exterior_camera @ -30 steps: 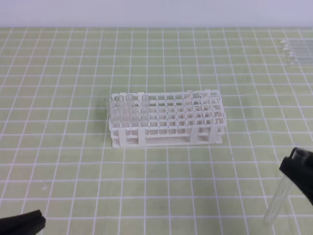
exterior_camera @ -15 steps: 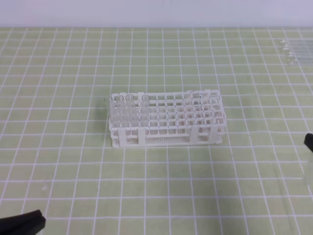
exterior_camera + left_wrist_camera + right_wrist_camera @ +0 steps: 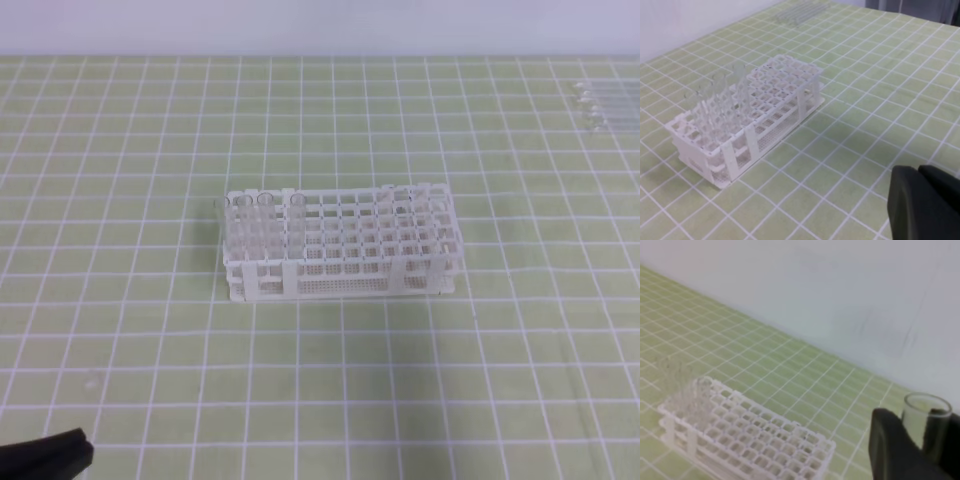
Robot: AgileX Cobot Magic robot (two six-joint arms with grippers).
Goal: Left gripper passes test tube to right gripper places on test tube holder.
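The white test tube holder (image 3: 340,245) stands mid-table, with several clear tubes in its left-end holes. In the right wrist view a clear test tube (image 3: 927,412) stands upright, open rim up, and my right gripper (image 3: 925,445) is shut on it, above and to the right of the holder (image 3: 750,435). The exterior view does not show the right gripper. My left gripper (image 3: 45,455) lies low at the bottom left corner, far from the holder. In the left wrist view its fingers (image 3: 905,200) meet with nothing between them, and the holder (image 3: 747,112) is ahead to the left.
Several loose clear tubes (image 3: 603,102) lie in a row at the table's far right edge, also seen as tubes (image 3: 800,11) in the left wrist view. A green mat with a white grid covers the table, and a pale wall runs along the back.
My right gripper, with the test tube in it, slid off the right edge of the exterior view. The left gripper and the holder stayed put.
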